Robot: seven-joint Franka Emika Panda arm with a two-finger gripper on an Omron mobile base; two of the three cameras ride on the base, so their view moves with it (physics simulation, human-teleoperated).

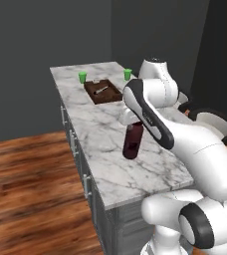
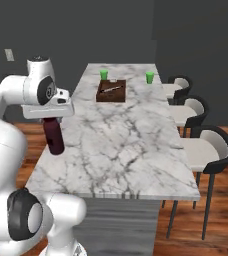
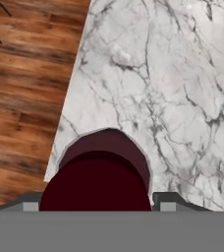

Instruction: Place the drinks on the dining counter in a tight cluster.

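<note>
Jaws are clamping the dark maroon bottle (image 1: 133, 142) near its top; we are holding it upright, by our judgement well above the marble surface (image 2: 131, 145), close to that surface's edge on the wood-floor side. Rigid, broad and probably slick and fairly heavy, it is hanging from our gripper (image 2: 50, 120); a hold lower on the body would steady it. Farther right, white chairs (image 2: 206, 150) are lining the opposite edge.
</note>
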